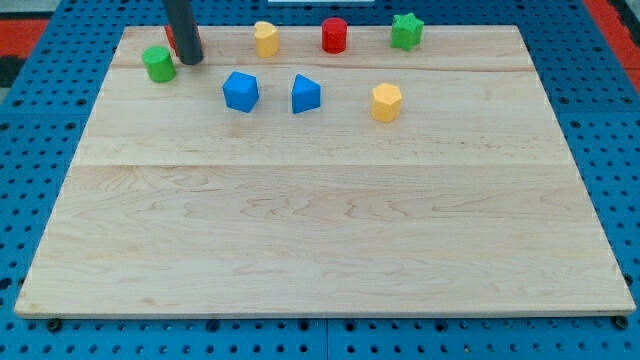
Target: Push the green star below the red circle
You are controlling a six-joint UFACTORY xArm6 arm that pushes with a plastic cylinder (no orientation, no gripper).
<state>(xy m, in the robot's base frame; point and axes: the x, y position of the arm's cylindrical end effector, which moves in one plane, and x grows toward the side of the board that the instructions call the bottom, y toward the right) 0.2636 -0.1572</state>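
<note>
The green star (407, 30) sits near the board's top edge, right of centre. The red circle (334, 35), a short cylinder, stands just to its left, with a small gap between them. My tip (191, 59) is far to the view's left, near the top left corner, beside a green cylinder (158, 64). A red block (171, 40) is mostly hidden behind the rod. The tip is well apart from the star and the red circle.
A yellow block (266, 38) stands left of the red circle. Two blue blocks (241, 91) (305, 94) lie below it. A yellow hexagonal block (386, 102) lies below and between the red circle and the star. The wooden board (320, 230) rests on a blue pegboard.
</note>
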